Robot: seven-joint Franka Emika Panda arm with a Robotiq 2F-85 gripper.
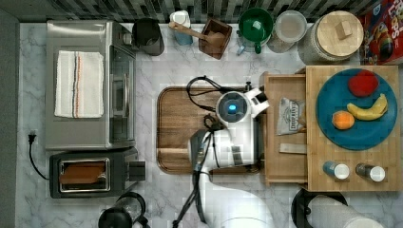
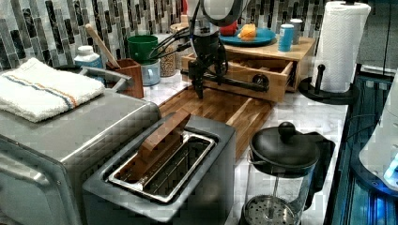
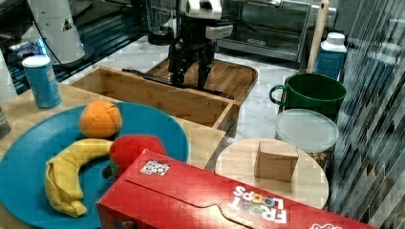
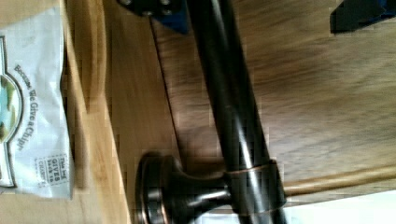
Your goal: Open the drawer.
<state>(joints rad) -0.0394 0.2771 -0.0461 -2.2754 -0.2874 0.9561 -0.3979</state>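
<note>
My gripper (image 2: 202,82) hangs over the handle (image 4: 233,116) of the drawer (image 1: 285,128), fingers apart, one either side of the bar, not pinching it. The bar's long axis runs crosswise to my fingers, along the drawer front. The drawer body lies beyond the bar, away from the wooden tray (image 1: 178,128), and already stands pulled out, a chip bag (image 1: 290,116) showing inside. I judge any further pull goes toward the tray.

One drawer (image 1: 285,128), one plate (image 1: 332,95), two shakers (image 1: 336,170).
</note>
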